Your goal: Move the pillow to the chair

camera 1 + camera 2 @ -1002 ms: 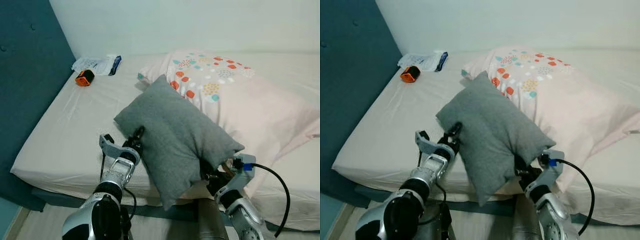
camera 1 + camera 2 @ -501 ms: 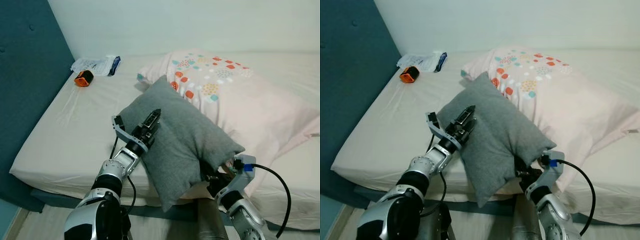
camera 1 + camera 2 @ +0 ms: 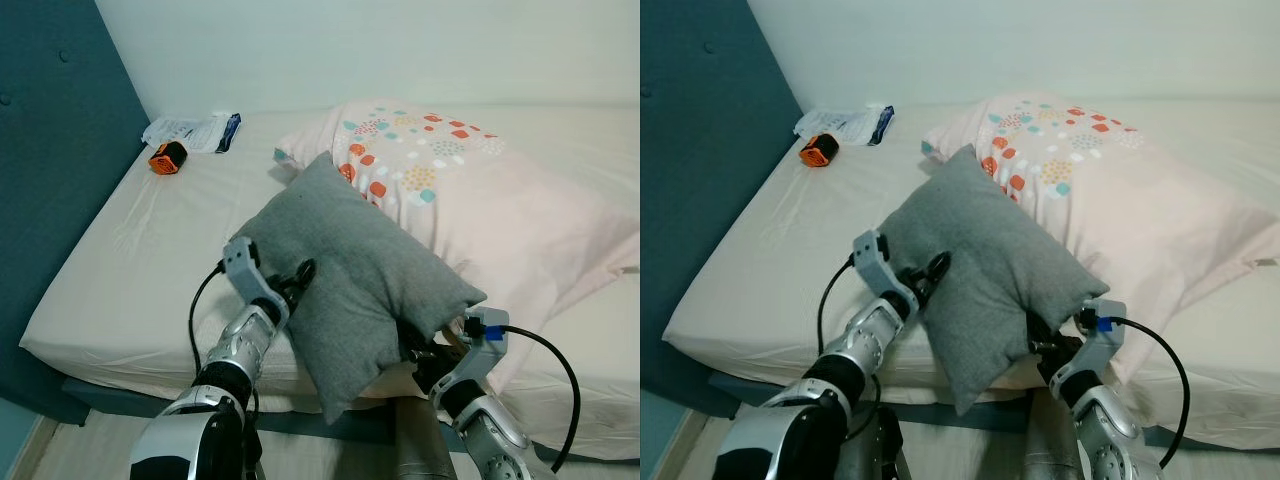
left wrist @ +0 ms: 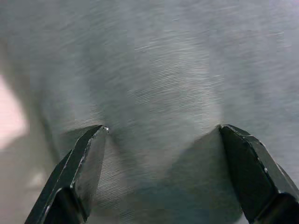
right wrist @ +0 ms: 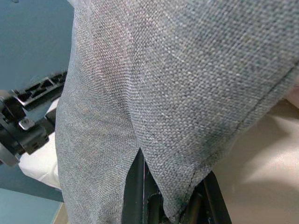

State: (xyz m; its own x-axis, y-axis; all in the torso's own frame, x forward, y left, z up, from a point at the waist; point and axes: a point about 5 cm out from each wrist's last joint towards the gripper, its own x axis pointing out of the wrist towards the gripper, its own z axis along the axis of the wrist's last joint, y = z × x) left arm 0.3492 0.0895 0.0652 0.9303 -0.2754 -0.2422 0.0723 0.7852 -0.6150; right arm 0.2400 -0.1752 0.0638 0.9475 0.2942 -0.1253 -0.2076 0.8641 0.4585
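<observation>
Head views, pillow: you see the grey pillow (image 3: 350, 270) on the bed (image 3: 130, 260), at its near edge, leaning against the big patterned pillow (image 3: 480, 190) behind it.
Head views, left end effector: your left end effector (image 3: 297, 280) presses into the grey pillow's near-left side, fingers spread against the cloth.
Head views, right end effector: your right end effector (image 3: 420, 352) is tucked under the grey pillow's near-right corner.
Head views, other things: an orange gadget (image 3: 168, 156) and a plastic packet (image 3: 195, 128) lie well beyond the grey pillow, near the bed's far corner by the blue headboard (image 3: 50, 150).
Left wrist view: two black fingers (image 4: 81, 168) stand wide apart with grey cloth bulging between them, not yet pinched.
Right wrist view: the fingers (image 5: 140, 186) are pressed together on a fold of the grey pillow's seamed edge.
Progress: by my judgement you are early. One side is pinched, the other still needs closing; the lift, the carry and the placing on the chair all remain.
</observation>
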